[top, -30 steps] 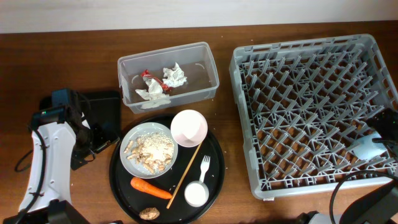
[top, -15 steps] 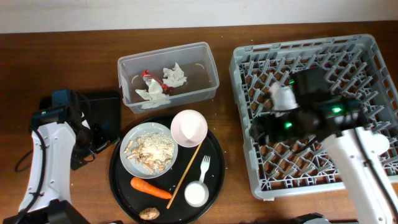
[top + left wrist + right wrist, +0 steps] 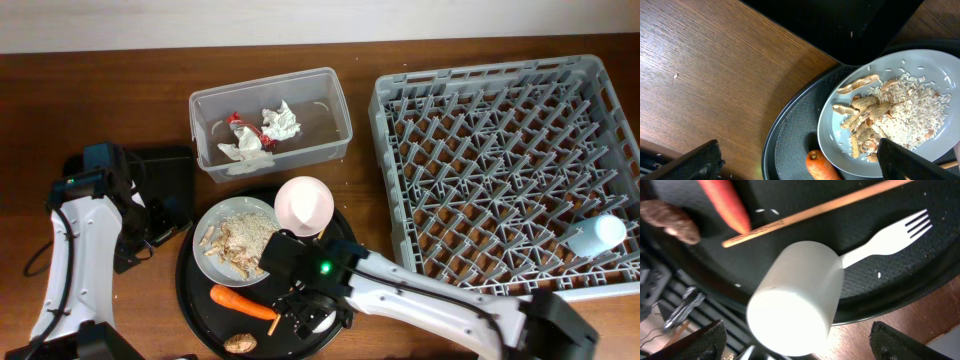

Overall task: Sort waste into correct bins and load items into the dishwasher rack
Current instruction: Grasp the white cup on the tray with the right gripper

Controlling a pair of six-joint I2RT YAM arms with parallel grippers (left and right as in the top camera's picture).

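While right hand [image 3: 797,337] gapes — white cup [image 3: 795,300], fork [image 3: 887,235]

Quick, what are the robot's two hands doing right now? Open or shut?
Left gripper: open, holding nothing.
Right gripper: open, above the white cup, not gripping it.

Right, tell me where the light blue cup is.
In the overhead view, the light blue cup sits inside the dishwasher rack, against the rack's right-hand wall and close to its near corner.
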